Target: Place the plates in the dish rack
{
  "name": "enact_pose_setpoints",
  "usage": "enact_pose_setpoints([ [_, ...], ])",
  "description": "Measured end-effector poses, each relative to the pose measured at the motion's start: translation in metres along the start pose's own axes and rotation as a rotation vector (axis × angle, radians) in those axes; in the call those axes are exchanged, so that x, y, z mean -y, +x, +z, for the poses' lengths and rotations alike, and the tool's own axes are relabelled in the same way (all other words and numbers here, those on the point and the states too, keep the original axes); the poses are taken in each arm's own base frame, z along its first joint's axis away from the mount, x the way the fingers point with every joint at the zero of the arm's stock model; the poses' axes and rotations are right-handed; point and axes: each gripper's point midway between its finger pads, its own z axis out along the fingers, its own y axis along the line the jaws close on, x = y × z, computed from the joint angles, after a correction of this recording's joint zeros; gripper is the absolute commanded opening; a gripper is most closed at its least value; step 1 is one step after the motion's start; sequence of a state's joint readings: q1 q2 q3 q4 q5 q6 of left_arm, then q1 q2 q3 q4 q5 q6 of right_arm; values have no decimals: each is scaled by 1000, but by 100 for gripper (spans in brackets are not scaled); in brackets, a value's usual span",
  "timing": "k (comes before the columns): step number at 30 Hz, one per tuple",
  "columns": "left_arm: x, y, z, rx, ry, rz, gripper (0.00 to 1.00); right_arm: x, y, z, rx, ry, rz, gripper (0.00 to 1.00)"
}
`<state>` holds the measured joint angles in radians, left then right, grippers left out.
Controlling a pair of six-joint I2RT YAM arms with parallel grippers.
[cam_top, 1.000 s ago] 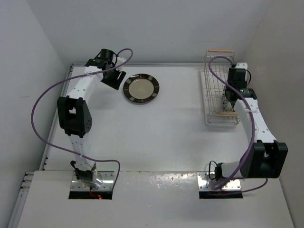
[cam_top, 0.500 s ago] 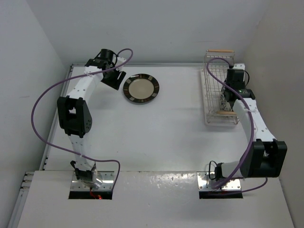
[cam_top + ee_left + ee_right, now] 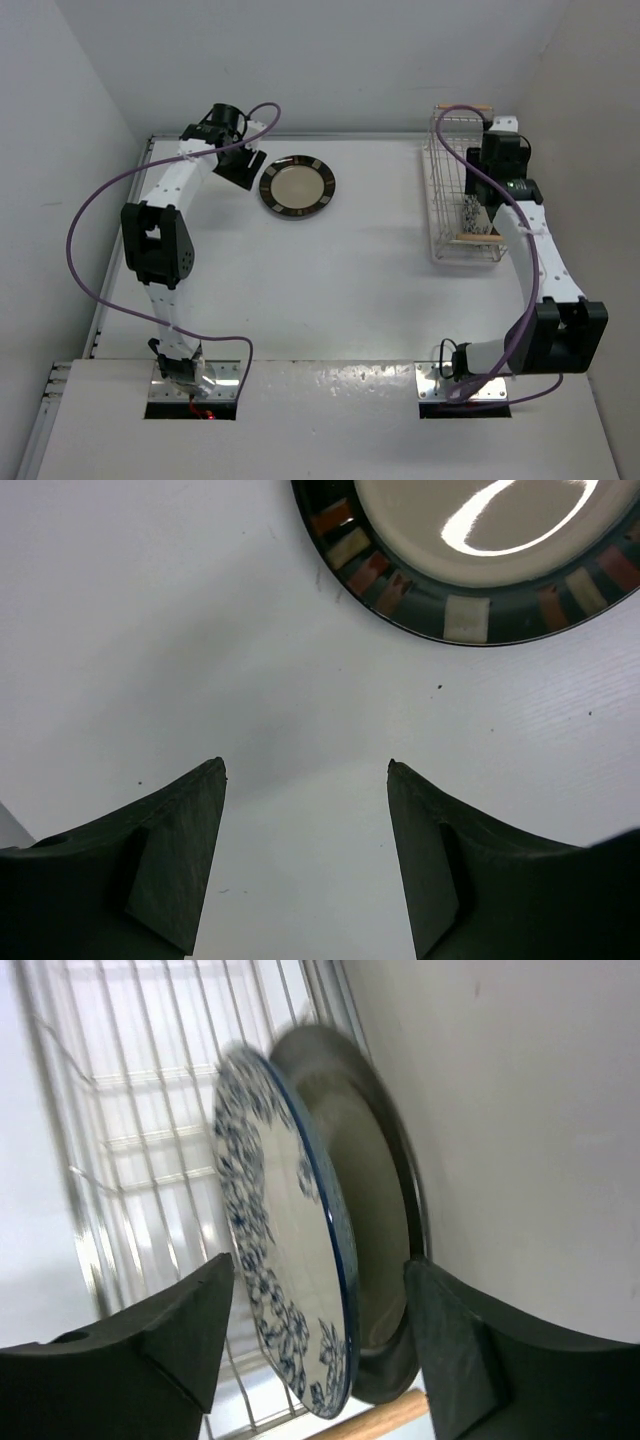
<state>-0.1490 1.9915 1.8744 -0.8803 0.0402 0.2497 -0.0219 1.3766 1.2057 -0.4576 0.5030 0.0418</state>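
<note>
A cream plate with a dark rim and pale rectangular marks lies flat on the table at the back left. My left gripper hovers open just left of it, with only bare table between its fingers; the plate's rim shows ahead of them. In the dish rack at the back right, the blue floral plate stands on edge. A dark-rimmed plate stands right behind it. My right gripper is open, one finger on each side of these two plates, gripping neither.
The rack's near wooden handle lies just below the plates. Its far handle is by the back wall. The right wall stands close beside the rack. White wires fill the rack's far part.
My right gripper has gone from shut to open, letting go of the blue floral plate, which now stands in the rack. The wrist drew back slightly. The left arm stayed still.
</note>
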Motion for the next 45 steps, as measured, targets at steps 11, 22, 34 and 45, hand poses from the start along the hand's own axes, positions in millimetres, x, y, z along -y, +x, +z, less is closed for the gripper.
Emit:
enact_pose_setpoints([
  [11,35,9,74,-61,202,-68,71,12,-62,-27,147,-16,42,78],
  [22,53,0,140,-46,299,-217,67,-7,-58,-62,194,-117,83,78],
  [34,66,-30,144,82,477,-310,0,-21,-40,-75,188,-173,115,78],
  [45,108,-5,122,60,738,-232,0,-149,-4,-89,104,-627,31,81],
])
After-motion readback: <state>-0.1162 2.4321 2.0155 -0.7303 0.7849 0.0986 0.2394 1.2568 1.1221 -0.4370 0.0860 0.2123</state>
